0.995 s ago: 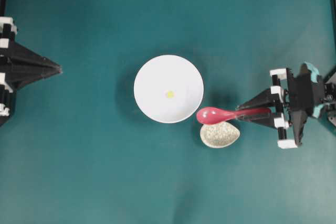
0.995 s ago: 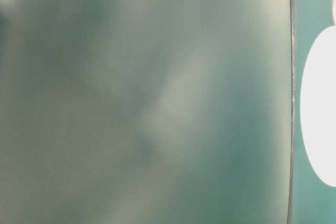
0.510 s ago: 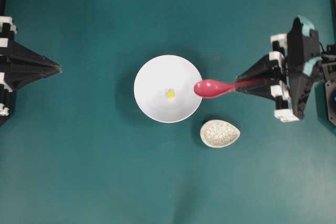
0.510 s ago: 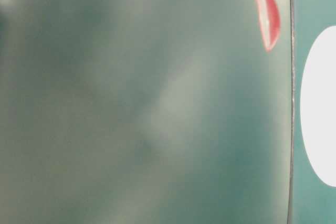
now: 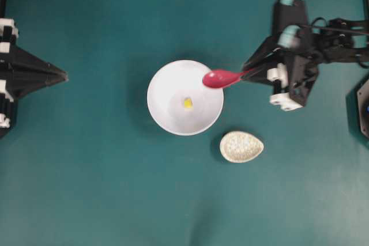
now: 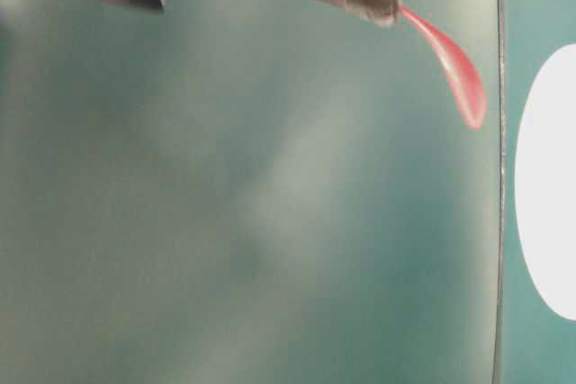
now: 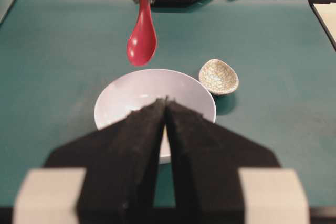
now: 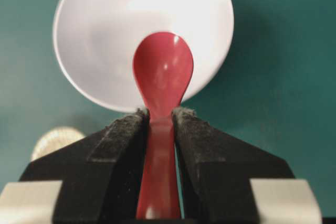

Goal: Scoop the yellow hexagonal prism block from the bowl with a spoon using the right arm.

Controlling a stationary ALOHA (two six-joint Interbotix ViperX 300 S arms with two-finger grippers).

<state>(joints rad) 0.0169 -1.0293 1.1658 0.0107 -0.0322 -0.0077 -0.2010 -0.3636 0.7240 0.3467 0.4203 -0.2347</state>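
Right gripper [image 8: 160, 116] is clamping the spoon [image 5: 219, 78] over the bowl [image 5: 167, 113].
Only the overhead is showing the yellow block [image 5: 188, 103]; the left gripper [image 7: 165, 103] is sitting shut.

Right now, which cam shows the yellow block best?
Overhead exterior: the yellow block sits in plain sight near the bowl centre. In the left wrist view the left hand hides it; right wrist and table-level views don't show it.

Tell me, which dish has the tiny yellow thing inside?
The big round white bowl holds the yellow block. The small speckled oval dish beside it holds nothing.
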